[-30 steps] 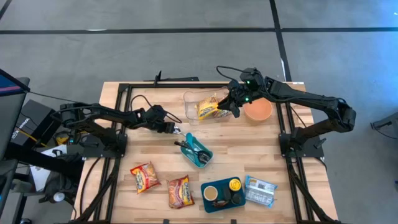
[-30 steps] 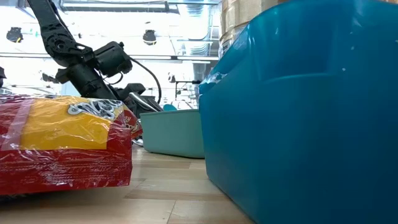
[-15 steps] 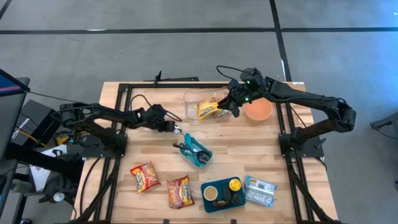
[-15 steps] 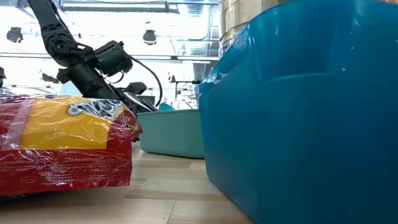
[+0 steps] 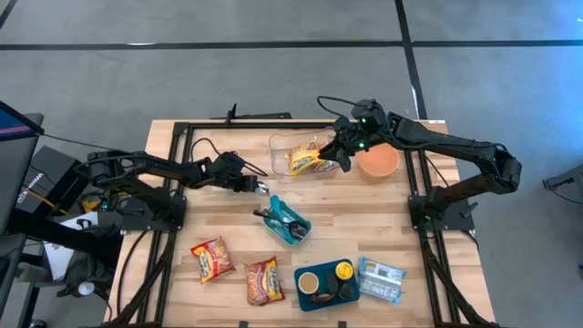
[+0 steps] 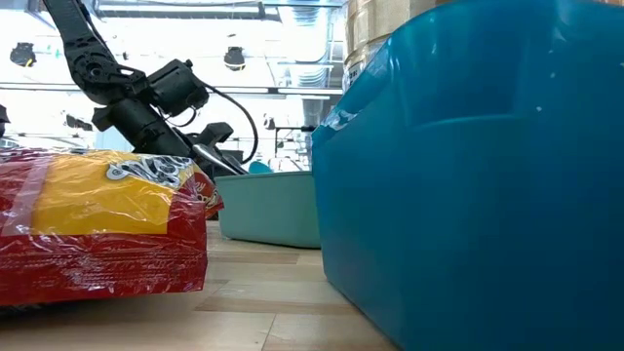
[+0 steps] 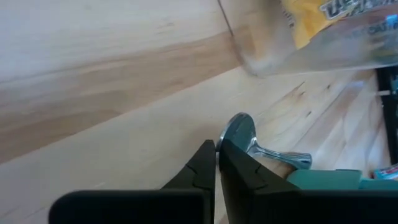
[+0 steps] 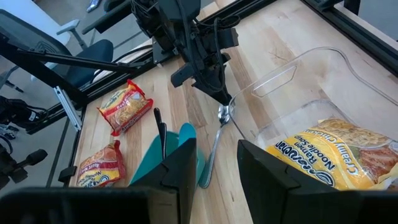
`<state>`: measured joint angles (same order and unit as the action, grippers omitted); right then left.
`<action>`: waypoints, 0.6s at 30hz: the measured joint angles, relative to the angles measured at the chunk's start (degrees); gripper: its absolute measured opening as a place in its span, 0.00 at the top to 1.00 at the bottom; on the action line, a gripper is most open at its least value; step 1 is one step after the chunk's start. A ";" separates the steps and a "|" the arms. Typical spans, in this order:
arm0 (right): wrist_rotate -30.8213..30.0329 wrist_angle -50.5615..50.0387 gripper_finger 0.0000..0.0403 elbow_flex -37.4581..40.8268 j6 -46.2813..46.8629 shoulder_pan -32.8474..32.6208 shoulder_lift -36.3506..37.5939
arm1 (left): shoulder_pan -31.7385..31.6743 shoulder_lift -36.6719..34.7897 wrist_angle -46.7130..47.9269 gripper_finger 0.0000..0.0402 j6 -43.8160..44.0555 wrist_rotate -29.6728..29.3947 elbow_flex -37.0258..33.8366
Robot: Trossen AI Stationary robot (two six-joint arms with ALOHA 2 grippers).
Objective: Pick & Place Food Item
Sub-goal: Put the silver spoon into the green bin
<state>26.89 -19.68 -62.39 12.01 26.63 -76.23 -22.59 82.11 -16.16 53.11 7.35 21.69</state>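
Note:
A yellow noodle packet (image 5: 303, 160) lies in a clear container (image 5: 290, 144) at the table's far middle; it also shows in the right wrist view (image 8: 339, 155). My right gripper (image 5: 341, 151) hovers open just beside the packet, over the container's right end. My left gripper (image 5: 259, 186) is shut, low over the table, its tips at the bowl of a metal spoon (image 7: 240, 132). The spoon's handle rests beside a teal tray (image 5: 290, 221) that holds other utensils. My left gripper comes in slanting from the table's left side, and its shut fingertips (image 7: 219, 149) stand at the rim of the spoon's bowl (image 7: 236, 127). I cannot tell whether they touch it. The spoon's bowl lies on the wood.
An orange bowl (image 5: 377, 162) stands right of the container. Two red noodle packets (image 5: 211, 259) (image 5: 263, 280) lie near the front left. A blue tray (image 5: 326, 283) with a cup and a wrapped packet (image 5: 381, 279) are at the front. The blue tray (image 6: 478, 175) fills the low view.
My left gripper has closed and risen slightly. My right gripper and the noodle packet have kept still.

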 joint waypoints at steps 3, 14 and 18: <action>-0.02 0.00 0.72 0.00 0.00 0.00 0.00 | 0.01 0.02 -0.86 0.99 1.08 -0.24 -0.02; -0.02 0.00 0.72 0.00 0.00 -0.02 0.00 | 0.02 0.05 -4.87 1.00 4.19 -2.08 -0.09; -0.02 0.00 0.72 0.00 0.00 0.00 0.00 | 0.02 0.07 -5.99 1.00 4.44 -2.46 -0.09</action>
<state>26.88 -19.68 -62.39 12.01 26.63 -76.23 -22.57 82.17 -22.15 57.55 4.90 21.61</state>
